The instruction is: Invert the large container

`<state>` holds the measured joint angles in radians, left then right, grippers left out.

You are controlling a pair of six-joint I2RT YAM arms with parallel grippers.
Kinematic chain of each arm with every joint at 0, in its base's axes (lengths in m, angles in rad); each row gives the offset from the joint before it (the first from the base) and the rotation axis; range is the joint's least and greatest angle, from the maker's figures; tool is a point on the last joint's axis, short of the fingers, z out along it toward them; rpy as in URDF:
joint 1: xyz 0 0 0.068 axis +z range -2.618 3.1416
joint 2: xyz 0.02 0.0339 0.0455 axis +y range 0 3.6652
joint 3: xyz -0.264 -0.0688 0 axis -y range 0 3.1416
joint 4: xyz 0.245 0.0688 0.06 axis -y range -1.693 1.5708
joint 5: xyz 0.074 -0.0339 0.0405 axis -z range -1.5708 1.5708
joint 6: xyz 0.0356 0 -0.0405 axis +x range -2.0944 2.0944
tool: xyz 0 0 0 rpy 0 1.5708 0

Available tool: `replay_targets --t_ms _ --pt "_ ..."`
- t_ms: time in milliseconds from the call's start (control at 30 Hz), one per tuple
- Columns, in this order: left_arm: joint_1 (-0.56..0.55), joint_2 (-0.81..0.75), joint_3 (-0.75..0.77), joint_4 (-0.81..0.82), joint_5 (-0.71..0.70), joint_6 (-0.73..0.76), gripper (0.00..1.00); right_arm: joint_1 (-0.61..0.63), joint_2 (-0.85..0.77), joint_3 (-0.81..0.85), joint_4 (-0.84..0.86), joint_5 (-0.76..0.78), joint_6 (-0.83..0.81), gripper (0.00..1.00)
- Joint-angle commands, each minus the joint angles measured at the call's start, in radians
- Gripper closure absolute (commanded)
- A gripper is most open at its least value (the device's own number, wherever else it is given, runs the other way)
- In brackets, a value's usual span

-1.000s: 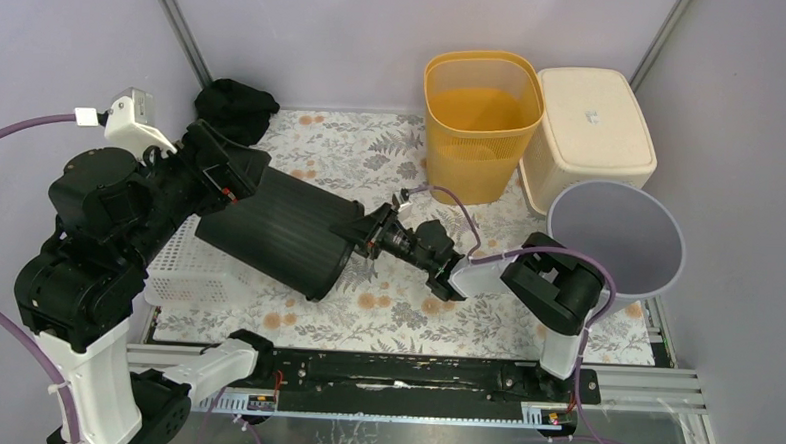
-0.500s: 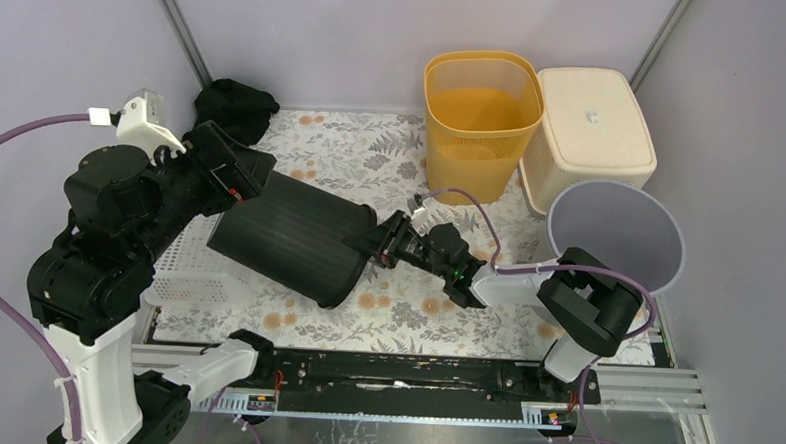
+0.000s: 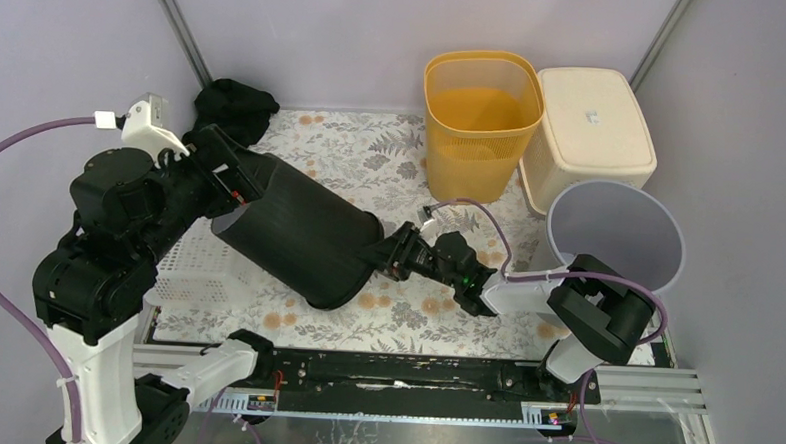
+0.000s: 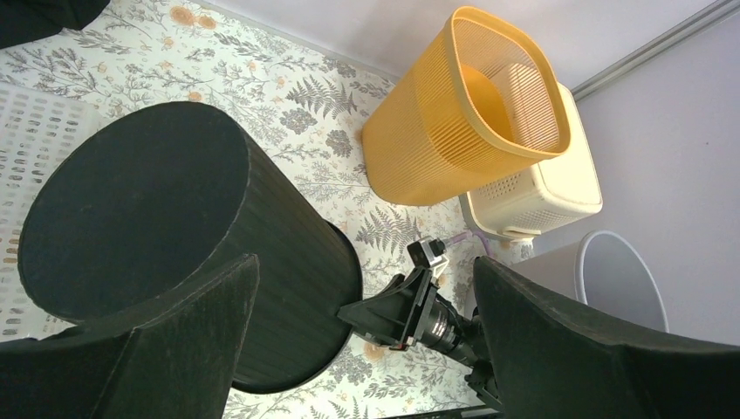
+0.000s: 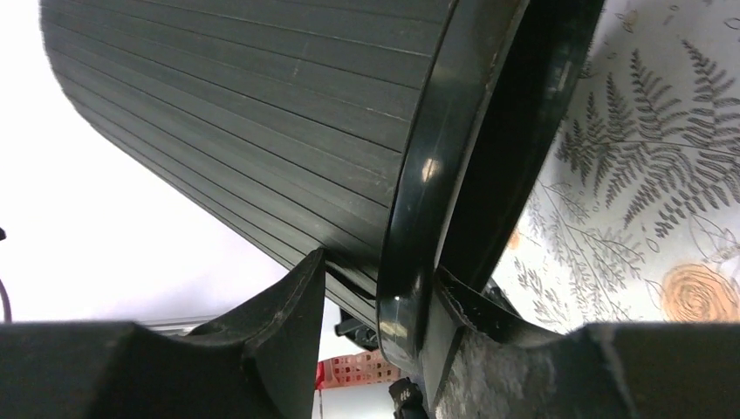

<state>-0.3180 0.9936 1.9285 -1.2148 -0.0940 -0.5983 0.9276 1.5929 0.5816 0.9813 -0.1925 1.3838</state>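
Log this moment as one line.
black bin: tilted, not yet inverted | right pincer: part open around black bin's rim | left pincer: open

Top view high, facing down; wrist views nearer, right closest; all share large container (image 3: 303, 233).

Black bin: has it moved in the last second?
Yes. The black bin shifted slightly.
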Motion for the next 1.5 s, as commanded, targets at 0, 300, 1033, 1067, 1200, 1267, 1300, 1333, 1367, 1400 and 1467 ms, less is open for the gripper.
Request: replay_targets --t_ms 0,300,1033,1067,1200,1267,1300,1333,1367,1400,1467 --pt "0.008 -0.009 -0.015 0.078 0.018 -0.009 0.0 -0.006 0.015 -0.035 -0.28 0.039 -0.082 0.54" --pt "0.008 -0.028 -0.061 0.092 0.017 -0.016 0.0 -0.007 0.011 -0.067 -0.354 0.052 -0.098 0.52" --pt "0.008 -0.038 -0.139 0.121 0.007 -0.005 0.0 -0.058 0.099 0.235 -0.531 -0.02 -0.216 0.52" --pt "0.008 -0.038 -0.145 0.124 0.008 -0.003 0.0 -0.057 0.094 0.238 -0.54 -0.022 -0.219 0.52" --pt "0.008 -0.03 -0.171 0.133 0.029 0.006 0.0 -0.057 0.044 0.275 -0.64 -0.017 -0.273 0.52" --pt "0.008 -0.024 -0.189 0.133 0.053 0.018 0.0 -0.057 0.014 0.301 -0.715 -0.007 -0.317 0.52" --pt "0.008 -0.022 -0.199 0.134 0.065 0.024 0.0 -0.057 -0.011 0.317 -0.76 0.001 -0.342 0.52" --pt "0.008 -0.02 -0.216 0.135 0.083 0.03 0.0 -0.058 -0.031 0.339 -0.804 0.01 -0.365 0.52" --pt "0.008 -0.017 -0.227 0.134 0.102 0.037 0.0 -0.058 -0.05 0.357 -0.851 0.018 -0.392 0.52" --pt "0.008 -0.016 -0.239 0.134 0.125 0.043 0.0 -0.058 -0.072 0.376 -0.894 0.027 -0.42 0.52" --pt "0.008 -0.01 -0.257 0.122 0.174 0.055 0.0 -0.058 -0.112 0.412 -0.987 0.049 -0.473 0.52"
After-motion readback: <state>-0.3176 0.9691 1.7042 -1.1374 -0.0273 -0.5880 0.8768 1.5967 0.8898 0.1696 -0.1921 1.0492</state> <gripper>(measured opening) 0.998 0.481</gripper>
